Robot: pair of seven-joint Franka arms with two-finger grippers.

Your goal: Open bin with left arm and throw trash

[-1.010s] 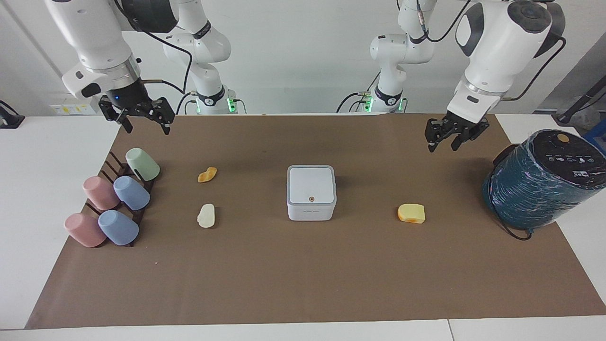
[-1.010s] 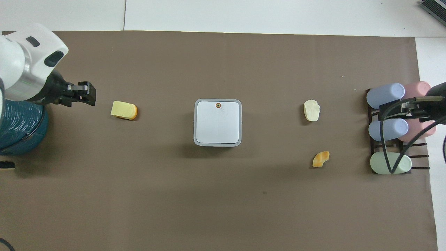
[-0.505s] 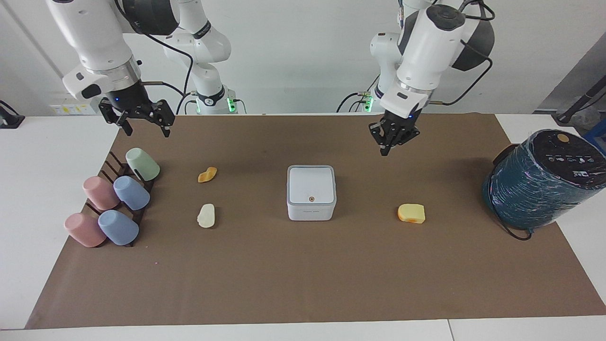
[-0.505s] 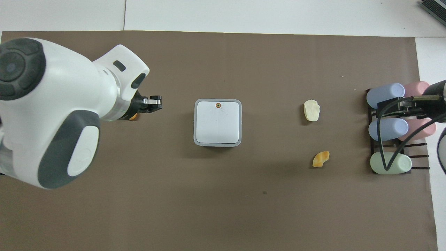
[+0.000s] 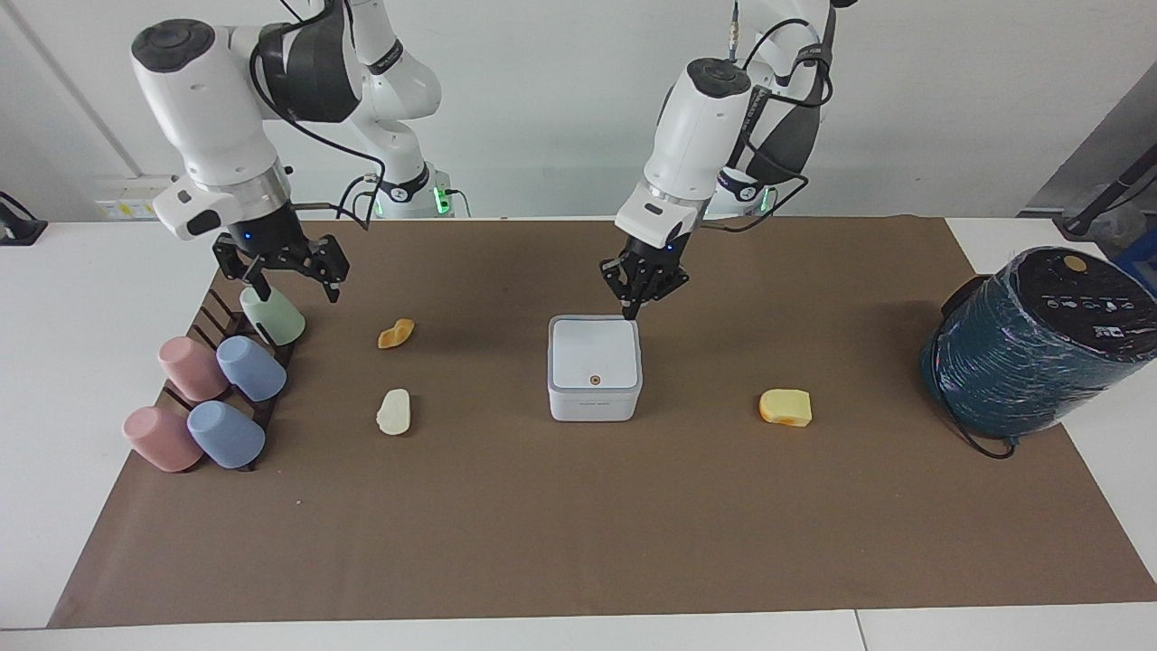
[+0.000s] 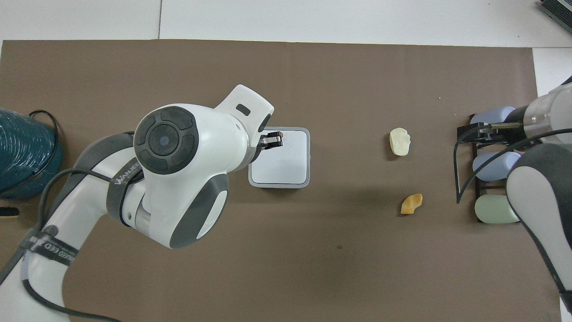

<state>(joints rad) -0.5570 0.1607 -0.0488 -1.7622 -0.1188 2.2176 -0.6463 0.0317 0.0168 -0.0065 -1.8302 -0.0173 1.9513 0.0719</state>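
Observation:
The white bin (image 5: 594, 366) stands mid-mat with its grey-edged lid down; it also shows in the overhead view (image 6: 288, 163). My left gripper (image 5: 628, 309) is shut and empty, its tip well above the lid's side with the orange dot. In the overhead view the left gripper (image 6: 272, 140) partly covers the orange dot. The yellow block (image 5: 785, 407) lies toward the left arm's end, hidden by the arm in the overhead view. The orange lump (image 5: 396, 333) and cream lump (image 5: 394, 411) lie toward the right arm's end. My right gripper (image 5: 294, 285) is open over the cup rack.
A rack of pink and blue cups (image 5: 208, 398) sits at the right arm's end of the mat. A big teal wrapped cylinder (image 5: 1039, 344) with a cable stands at the left arm's end. The brown mat (image 5: 578, 524) covers the table.
My left gripper has swept from near the teal cylinder across to the bin and come down somewhat, still well above its lid. My right gripper has moved slightly down, over the cup rack.

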